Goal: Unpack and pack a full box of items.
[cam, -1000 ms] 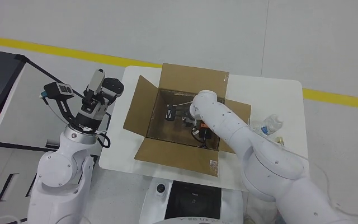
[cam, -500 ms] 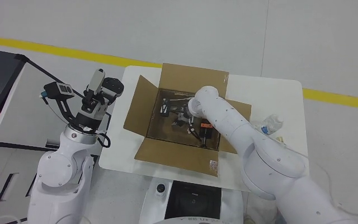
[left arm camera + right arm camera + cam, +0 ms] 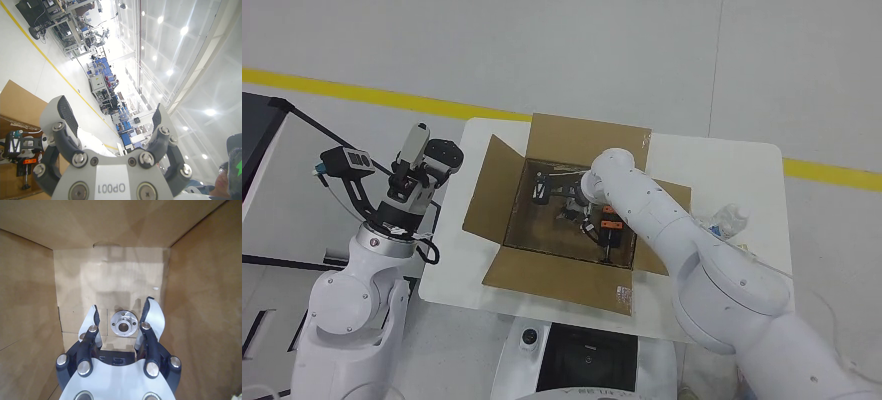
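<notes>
flange [image 3: 123, 326] in box [image 3: 587, 135] | box on table [image 3: 722, 170] | bottle [image 3: 727, 218] right of box

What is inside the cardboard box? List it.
The cardboard box holds the open right gripper facing a metal flange, and a black-and-orange tool. The arm covers the rest.

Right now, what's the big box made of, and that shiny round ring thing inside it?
Box: cardboard, it seems. It looks dull brown, with creased, folded flaps.
Round ring: metal, probably steel or aluminium, though I can't tell which. It has a smooth silvery shine, with neat drilled holes around a middle bore.
</notes>
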